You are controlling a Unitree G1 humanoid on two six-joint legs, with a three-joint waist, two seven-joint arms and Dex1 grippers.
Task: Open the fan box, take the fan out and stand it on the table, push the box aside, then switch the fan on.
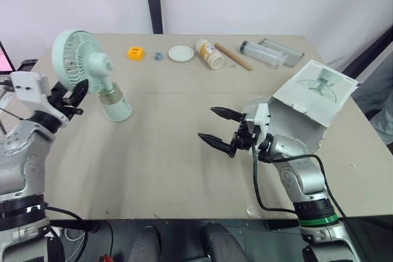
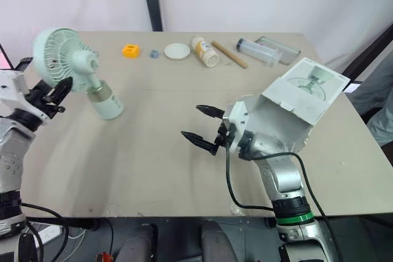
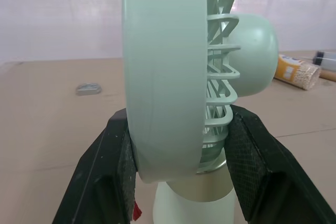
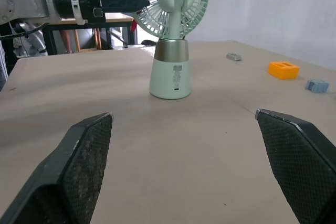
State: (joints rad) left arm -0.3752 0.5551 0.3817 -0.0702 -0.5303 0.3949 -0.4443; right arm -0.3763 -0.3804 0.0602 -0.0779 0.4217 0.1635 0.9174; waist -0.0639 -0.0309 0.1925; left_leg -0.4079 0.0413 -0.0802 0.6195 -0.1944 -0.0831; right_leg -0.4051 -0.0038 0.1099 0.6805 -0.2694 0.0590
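Left eye view: R gripper is nearest, low over the table. Its jaws are wide open w/ nothing in them. Just behind it, on the right side, sits the fan box w/ its flap open. Over on the left, L gripper grips the fan by its round head, w/ 1 finger on each side. Fan stands up straight on its base, well apart from the box. Along the far edge lie an orange block, a white lid, a bottle on its side, a wood stick & a clear tube.
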